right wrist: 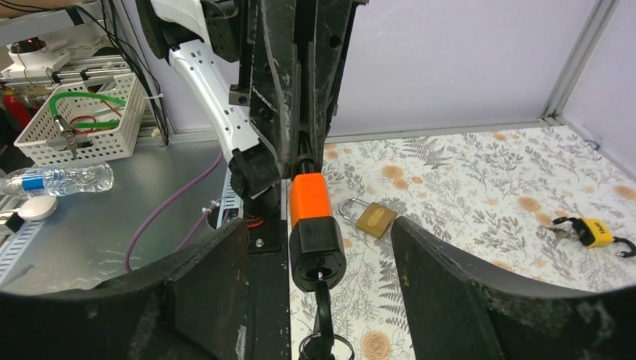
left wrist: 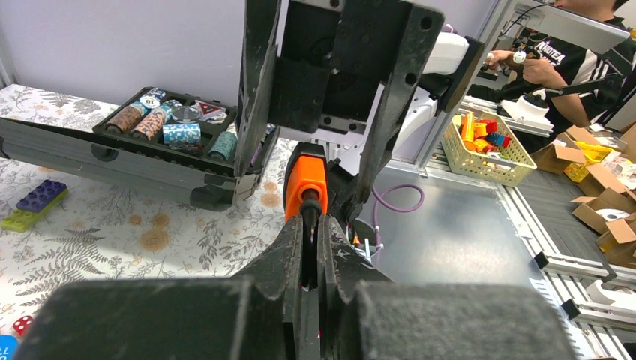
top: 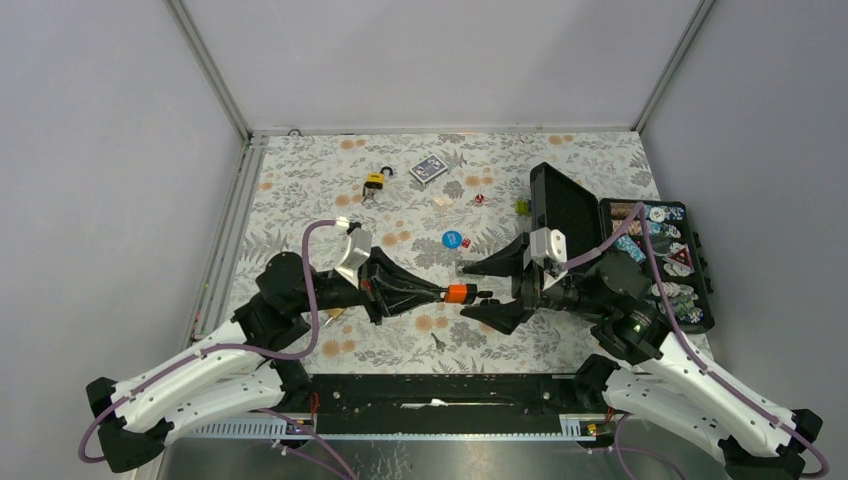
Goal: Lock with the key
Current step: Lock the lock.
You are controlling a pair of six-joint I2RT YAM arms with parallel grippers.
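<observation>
A tabletop point(top: 300, 190) covered in a leaf-and-flower print sits inside plain grey walls point(top: 430, 60) with metal frame posts at the corners. At its right edge lies an open black case point(top: 690, 290) of poker chips. A yellow padlock point(top: 374, 182) and a card box point(top: 428, 169) lie toward the far side, and a brass padlock point(right wrist: 371, 217) lies flat near the left arm. The orange padlock point(top: 460, 293) is held off the tabletop near the middle, between the two arms. Its long axis runs left to right, with the orange body toward the left arm and the black keyhole end toward the right arm. A key point(right wrist: 322, 315) sticks out of that black end, its ring hanging toward the right wrist camera. The left arm reaches in high from the left, and the left end effector point(top: 443, 292) is clamped tight on the padlock's far end. The right arm reaches in from the opposite side, facing it. The right end effector point(top: 466, 291) is spread wide, one finger on each side of the keyhole end, touching neither padlock nor key.
</observation>
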